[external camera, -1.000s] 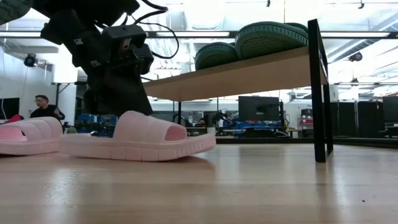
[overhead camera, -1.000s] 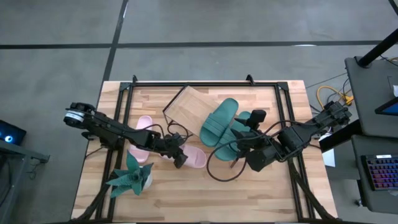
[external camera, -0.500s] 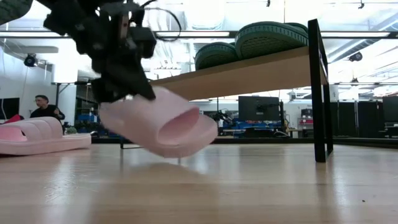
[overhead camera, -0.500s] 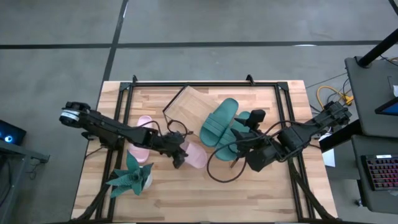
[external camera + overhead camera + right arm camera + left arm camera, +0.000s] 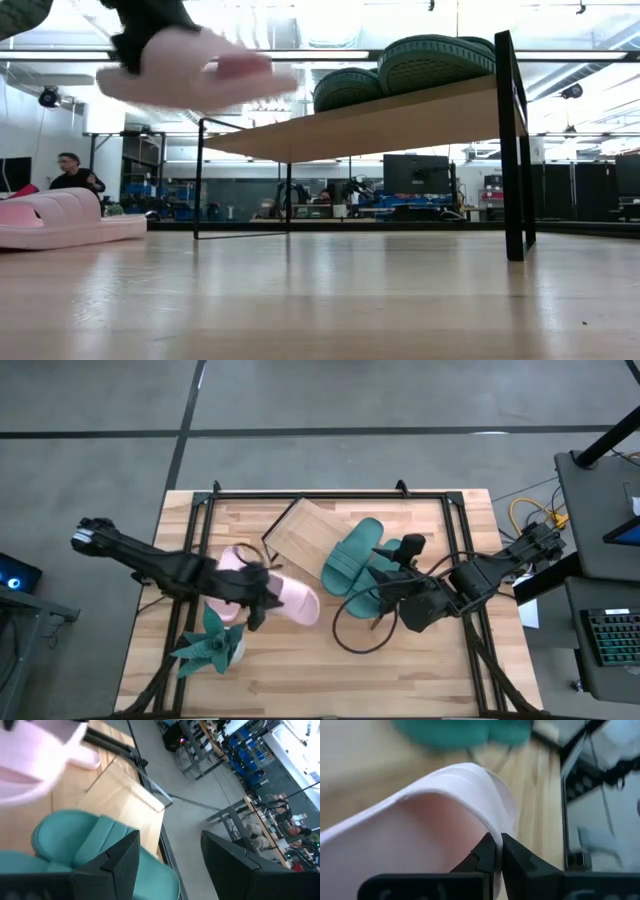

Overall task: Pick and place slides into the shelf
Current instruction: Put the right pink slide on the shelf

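Sitting near the table's front-left, a toy plant [image 5: 210, 643] lies just beside the left gripper [image 5: 255, 603]; a black cable [image 5: 352, 641] loops on the wood by the right arm. Left gripper is clamped shut on the strap of 1 pink slide [image 5: 283, 595], lifted clear of the table, long axis roughly left-right. Other pink slide [image 5: 62, 219] rests flat on the table [image 5: 330, 685]. 2 green slides [image 5: 353, 554] sit on the shelf [image 5: 298, 530]. Right gripper [image 5: 380, 597] waits beside them, jaws wide, holding nothing.

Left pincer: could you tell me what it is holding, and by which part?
The left pincer grips a pink slide by its strap edge, lifted off the table.
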### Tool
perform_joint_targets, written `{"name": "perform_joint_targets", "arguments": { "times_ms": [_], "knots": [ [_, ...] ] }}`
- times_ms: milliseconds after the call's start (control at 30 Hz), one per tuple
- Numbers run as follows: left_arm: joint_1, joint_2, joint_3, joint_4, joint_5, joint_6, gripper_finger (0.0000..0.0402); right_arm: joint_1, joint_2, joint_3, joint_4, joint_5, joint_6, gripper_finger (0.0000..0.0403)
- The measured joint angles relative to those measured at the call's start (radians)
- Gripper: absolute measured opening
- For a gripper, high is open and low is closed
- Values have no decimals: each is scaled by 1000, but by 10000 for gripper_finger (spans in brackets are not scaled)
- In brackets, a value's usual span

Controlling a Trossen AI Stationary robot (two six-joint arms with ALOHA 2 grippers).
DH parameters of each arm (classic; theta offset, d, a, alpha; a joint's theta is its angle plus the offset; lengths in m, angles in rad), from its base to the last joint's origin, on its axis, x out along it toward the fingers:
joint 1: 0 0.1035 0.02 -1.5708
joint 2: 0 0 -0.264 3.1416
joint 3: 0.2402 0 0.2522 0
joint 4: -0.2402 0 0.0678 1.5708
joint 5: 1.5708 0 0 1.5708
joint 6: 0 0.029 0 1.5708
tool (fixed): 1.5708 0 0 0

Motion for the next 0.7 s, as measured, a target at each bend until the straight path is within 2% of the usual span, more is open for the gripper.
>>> {"name": "perform_joint_targets", "arguments": {
  "times_ms": [100, 167, 400, 533, 600, 700],
  "knots": [
    [-26, -52, 18, 36, -147, 103, 1, -1, 17, 0, 103, -1, -134, 201],
    [-32, -78, 15, 67, -203, 169, 0, -1, 38, -2, 175, 0, -245, 201],
    [-34, -104, 10, 172, -238, 379, 0, -10, 142, -2, 603, -4, -663, 201],
    [-34, -98, 10, 247, -284, 552, 0, -32, 181, 2, 812, -4, -691, 201],
    [-34, -98, 10, 286, -318, 635, 0, -41, 178, 16, 833, -22, -675, 201],
    [-34, -101, 10, 333, -336, 720, 0, -45, 160, 21, 827, -102, -679, 201]
  ]
}}
